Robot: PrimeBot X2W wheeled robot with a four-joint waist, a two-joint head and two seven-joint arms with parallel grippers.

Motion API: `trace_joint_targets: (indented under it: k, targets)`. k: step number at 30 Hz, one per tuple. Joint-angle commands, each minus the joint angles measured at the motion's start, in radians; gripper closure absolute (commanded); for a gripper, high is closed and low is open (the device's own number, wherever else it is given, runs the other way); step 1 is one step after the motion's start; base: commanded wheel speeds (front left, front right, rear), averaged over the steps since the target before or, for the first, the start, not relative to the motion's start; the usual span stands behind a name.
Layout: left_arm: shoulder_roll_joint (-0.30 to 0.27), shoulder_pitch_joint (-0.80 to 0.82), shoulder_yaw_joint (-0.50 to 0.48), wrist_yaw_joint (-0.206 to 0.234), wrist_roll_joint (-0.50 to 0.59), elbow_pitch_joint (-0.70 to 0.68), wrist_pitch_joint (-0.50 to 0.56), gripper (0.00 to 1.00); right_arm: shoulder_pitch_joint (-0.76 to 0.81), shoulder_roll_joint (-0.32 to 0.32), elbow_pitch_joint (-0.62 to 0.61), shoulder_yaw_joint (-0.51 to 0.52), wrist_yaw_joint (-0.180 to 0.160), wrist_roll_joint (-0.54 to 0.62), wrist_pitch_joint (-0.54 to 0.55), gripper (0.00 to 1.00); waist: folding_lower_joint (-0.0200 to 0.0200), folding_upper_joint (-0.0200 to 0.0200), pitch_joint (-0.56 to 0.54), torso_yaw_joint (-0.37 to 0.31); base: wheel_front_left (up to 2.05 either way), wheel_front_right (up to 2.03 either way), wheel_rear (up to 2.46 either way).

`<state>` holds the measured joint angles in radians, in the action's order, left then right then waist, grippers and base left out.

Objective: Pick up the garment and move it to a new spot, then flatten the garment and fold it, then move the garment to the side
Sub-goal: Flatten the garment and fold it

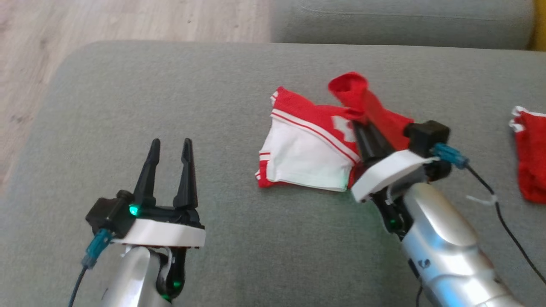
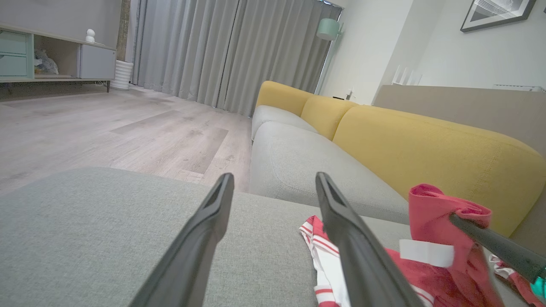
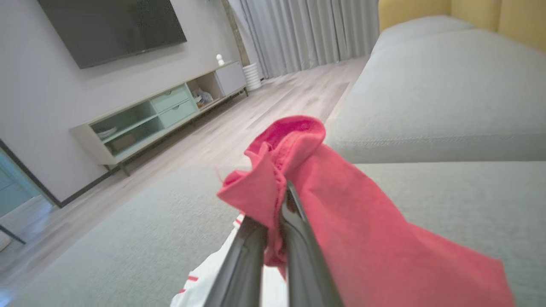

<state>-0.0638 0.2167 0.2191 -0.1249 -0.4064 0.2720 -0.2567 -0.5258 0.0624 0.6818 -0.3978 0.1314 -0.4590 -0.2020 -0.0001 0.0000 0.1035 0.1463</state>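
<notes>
- Item: garment [image 1: 311, 149], red and white with striped edging. It is partly folded, with a white panel facing up.
- Location: on the grey sofa cushion [image 1: 170, 85], right of centre and about midway between the near and far edges. Most of it lies on the cushion. One red part is raised above the rest, at its far right.
- Right pincer [image 3: 288, 187]: closed on that raised red fold. The cloth bunches over the fingertips and drapes away to the right in the right wrist view.
- Left pincer [image 1: 170, 143]: jaws set wide and holding nothing. It sits above bare cushion, left of the garment and well apart from it.
- Handling, as judged: light, soft and limp. It has no stiffness, so any part not held will sag and trail. It is not fragile. The fabric should not slip from a firm pinch, but a pinch in a bunched area may catch several layers at once.
- Where to take hold, as judged: the present grip on a bunched fold suits lifting and carrying. For flattening, hems and corners are better, such as the striped edge on the garment's left side, with one pincer at each end so the cloth can be drawn taut.
- Also present: a second red cloth [image 1: 531, 157] at the far right of the cushion, apart from the garment.
</notes>
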Motion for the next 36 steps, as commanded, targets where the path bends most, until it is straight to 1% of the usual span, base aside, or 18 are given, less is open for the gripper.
trace_joint_targets:
  k: [1, 7, 14, 18, 24, 25, 26, 29, 32, 34, 36]
  targets:
    - [-0.013, 0.032, -0.023, -0.006, -0.008, -0.028, -0.005, 0.00, -0.054, -0.012, -0.019, -0.038, -0.001, -0.016, -0.008, 1.00, 0.0001, 0.0000, 0.012, 0.020, 0.00, 0.00, 0.00]
    - [-0.005, 0.051, 0.000, -0.006, -0.013, -0.025, -0.005, 0.00, -0.106, -0.012, 0.059, -0.146, -0.001, -0.054, -0.023, 1.00, 0.0001, 0.0000, 0.046, 0.070, 0.00, 0.00, 0.00]
    - [0.003, 0.073, 0.016, -0.006, -0.019, -0.019, -0.005, 0.00, -0.134, -0.012, 0.146, -0.215, -0.001, -0.077, -0.038, 1.00, 0.0001, 0.0000, 0.075, 0.116, 0.00, 0.00, 0.00]
    - [0.007, 0.080, 0.022, -0.006, -0.022, -0.017, -0.005, 0.00, -0.146, -0.012, 0.188, -0.240, -0.001, -0.090, -0.049, 1.00, 0.0001, 0.0000, 0.086, 0.134, 0.00, 0.00, 0.00]
    - [0.010, 0.083, 0.026, -0.006, -0.024, -0.016, -0.005, 0.00, -0.167, -0.012, 0.219, -0.247, -0.001, -0.096, -0.056, 1.00, 0.0001, 0.0000, 0.092, 0.142, 0.00, 0.00, 0.00]
    - [0.010, 0.083, 0.026, -0.006, -0.024, -0.016, -0.005, 0.00, -0.171, -0.012, 0.220, -0.253, -0.001, -0.094, -0.057, 0.69, 0.0001, 0.0000, 0.093, 0.142, 0.00, 0.00, 0.00]
    - [0.010, 0.082, 0.027, -0.006, -0.025, -0.015, -0.005, 0.00, -0.167, -0.012, 0.211, -0.270, -0.001, -0.101, -0.057, 0.00, 0.0001, 0.0000, 0.093, 0.143, 0.00, 0.00, 0.00]
    - [0.011, 0.081, 0.025, -0.006, -0.026, -0.012, -0.005, 0.00, -0.144, -0.012, 0.163, -0.369, -0.001, -0.144, -0.031, 0.00, 0.0001, 0.0000, 0.092, 0.137, 0.00, 0.00, 0.00]
    - [0.012, 0.081, 0.016, -0.006, -0.025, -0.010, -0.005, 0.00, -0.129, -0.012, 0.121, -0.461, -0.001, -0.190, 0.021, 0.00, 0.0001, 0.0000, 0.086, 0.122, 0.00, 0.00, 0.00]
    - [0.012, 0.081, 0.009, -0.006, -0.022, -0.010, -0.005, 0.00, -0.126, -0.012, 0.096, -0.512, -0.001, -0.213, 0.051, 0.00, 0.0001, 0.0000, 0.079, 0.109, 0.00, 0.00, 0.00]
    - [0.012, 0.080, 0.003, -0.006, -0.019, -0.011, -0.005, 0.00, -0.127, -0.012, 0.076, -0.540, -0.001, -0.238, 0.062, 0.00, 0.0001, 0.0000, 0.070, 0.095, 0.00, 0.00, 0.00]
